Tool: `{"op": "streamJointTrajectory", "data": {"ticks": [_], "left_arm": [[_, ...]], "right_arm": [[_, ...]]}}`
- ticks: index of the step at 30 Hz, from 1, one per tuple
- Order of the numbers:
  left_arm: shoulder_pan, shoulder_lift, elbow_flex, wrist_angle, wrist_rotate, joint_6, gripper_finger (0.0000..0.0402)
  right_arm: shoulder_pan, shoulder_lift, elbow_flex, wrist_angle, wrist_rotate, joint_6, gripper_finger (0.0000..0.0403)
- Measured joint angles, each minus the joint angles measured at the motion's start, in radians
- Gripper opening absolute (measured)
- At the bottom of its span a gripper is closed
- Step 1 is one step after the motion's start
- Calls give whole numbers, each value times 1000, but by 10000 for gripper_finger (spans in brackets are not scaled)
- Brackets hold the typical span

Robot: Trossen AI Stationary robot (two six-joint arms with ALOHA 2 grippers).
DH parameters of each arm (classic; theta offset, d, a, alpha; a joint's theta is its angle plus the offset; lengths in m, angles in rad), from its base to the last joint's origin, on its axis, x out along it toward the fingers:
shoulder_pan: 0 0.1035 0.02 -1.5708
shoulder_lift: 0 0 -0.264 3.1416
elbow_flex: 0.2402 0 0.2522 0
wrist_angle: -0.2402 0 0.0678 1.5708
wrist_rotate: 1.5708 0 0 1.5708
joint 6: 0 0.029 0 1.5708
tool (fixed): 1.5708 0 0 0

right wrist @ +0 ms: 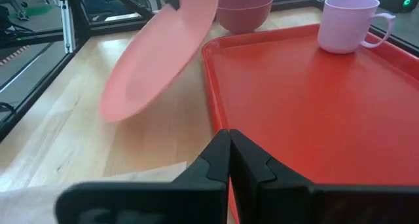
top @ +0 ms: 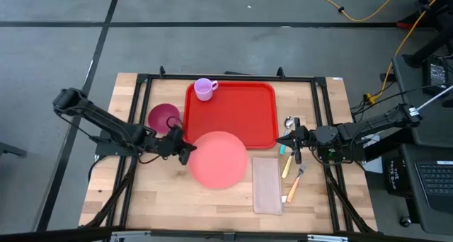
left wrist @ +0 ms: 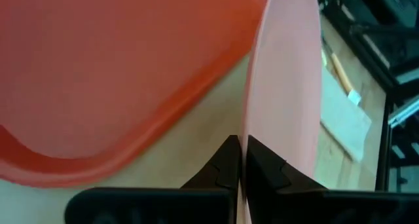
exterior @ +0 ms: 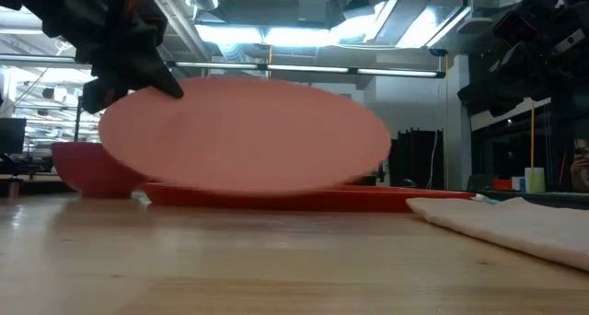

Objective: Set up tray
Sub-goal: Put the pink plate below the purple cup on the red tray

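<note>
The red tray [top: 233,114] lies in the middle of the table, with a lilac mug [top: 205,88] standing in its far left corner. A salmon-pink plate [top: 218,159] hangs tilted over the tray's near left corner and the bare wood. My left gripper [top: 185,151] is shut on the plate's left rim. In the low view the plate [exterior: 244,135] floats above the tabletop. My right gripper [top: 294,144] waits shut, holding nothing, just off the tray's right edge, and its fingers [right wrist: 229,152] point across the tray [right wrist: 314,99]. My left gripper pinches the plate's rim [left wrist: 243,129] between its two fingers, on the side toward the table's left. The fingers come from the left, slanting downward. The plate is lifted clear of the table and tilted, its held side [right wrist: 196,1] higher than its free side [right wrist: 114,103].
A maroon bowl [top: 163,117] stands left of the tray, close to my left arm. A beige napkin [top: 267,185] lies near the front right of the table. A spoon [top: 289,122], a yellow-handled utensil [top: 286,164] and an orange-handled fork [top: 294,189] lie under my right gripper.
</note>
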Motion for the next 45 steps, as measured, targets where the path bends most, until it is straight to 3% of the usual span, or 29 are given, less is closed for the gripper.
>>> {"op": "streamJointTrajectory", "data": {"ticks": [15,22,33,45], "left_arm": [[4,-160,2,-145,-189,-12,2],[68,-168,3,-276,-181,-125,2],[239,-168,3,-281,-170,-116,2],[387,-141,3,-323,-89,-96,2]], "right_arm": [[0,0,0,0,5,1,9],[0,0,0,1,34,-21,9],[0,0,0,1,34,-50,9],[0,0,0,1,34,-48,9]]}}
